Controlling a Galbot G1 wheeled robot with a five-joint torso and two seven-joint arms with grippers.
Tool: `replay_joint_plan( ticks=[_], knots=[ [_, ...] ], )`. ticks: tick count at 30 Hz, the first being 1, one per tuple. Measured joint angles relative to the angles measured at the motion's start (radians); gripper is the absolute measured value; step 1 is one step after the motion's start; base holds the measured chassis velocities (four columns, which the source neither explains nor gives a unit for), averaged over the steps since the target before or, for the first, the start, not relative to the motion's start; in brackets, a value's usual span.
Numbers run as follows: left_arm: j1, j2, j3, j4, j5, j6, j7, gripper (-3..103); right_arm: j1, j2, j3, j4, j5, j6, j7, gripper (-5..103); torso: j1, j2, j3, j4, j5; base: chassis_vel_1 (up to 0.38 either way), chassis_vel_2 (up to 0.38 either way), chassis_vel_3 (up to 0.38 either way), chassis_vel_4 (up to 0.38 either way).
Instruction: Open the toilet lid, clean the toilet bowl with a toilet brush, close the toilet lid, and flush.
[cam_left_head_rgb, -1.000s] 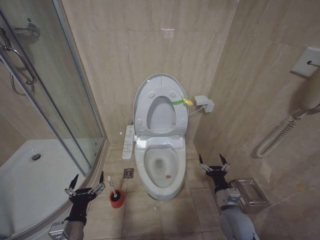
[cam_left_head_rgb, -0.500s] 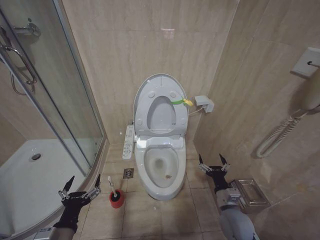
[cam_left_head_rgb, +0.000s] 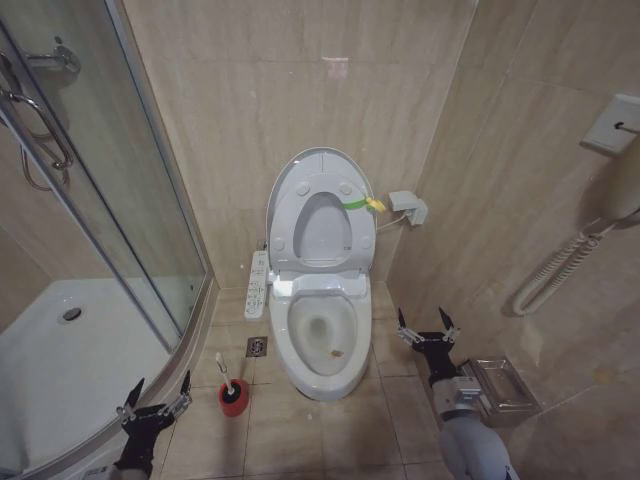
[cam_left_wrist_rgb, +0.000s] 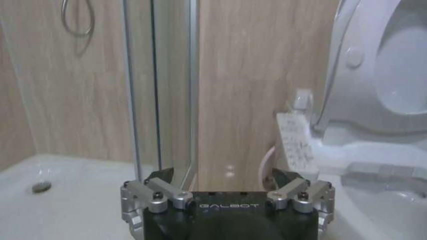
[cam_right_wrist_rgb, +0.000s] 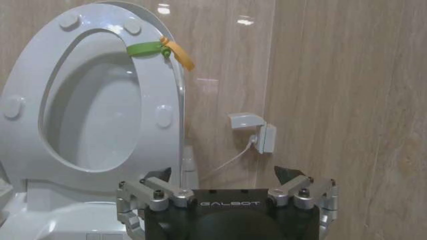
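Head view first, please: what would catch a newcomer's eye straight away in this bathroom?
The toilet lid stands upright against the back wall, a yellow-green loop at its edge, leaving the toilet bowl open in the middle of the floor. The toilet brush sits in its red holder on the tiles on the bowl's left. Both open grippers hang low: the left gripper by the shower tray, the right gripper right of the bowl.

Left tool (cam_left_head_rgb: 154, 401) low, fingers spread; right tool (cam_left_head_rgb: 426, 329) raised higher, fingers spread.
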Motion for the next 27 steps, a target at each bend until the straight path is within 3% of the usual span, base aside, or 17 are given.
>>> replay_joint_plan(
  ticks=[12,14,27],
  knots=[
    [-0.145,0.004,0.04,0.275,-0.021,-0.104,0.005,97,0.0,0.0,0.0,0.0,0.0,0.0,0.0,100,0.0,0.0,0.0,-0.0002,0.0001,0.0,0.0,0.0,0.0],
    [-0.155,0.003,0.052,0.289,-0.021,-0.11,0.006,92,0.0,0.0,0.0,0.0,0.0,0.0,0.0,100,0.0,0.0,0.0,-0.0001,0.0,0.0,0.0,0.0,0.0],
    [-0.265,0.003,0.114,0.422,0.011,-0.134,0.016,93,0.0,0.0,0.0,0.0,0.0,0.0,0.0,100,0.0,0.0,0.0,-0.0001,0.0001,0.0,0.0,0.0,0.0]
  ],
)
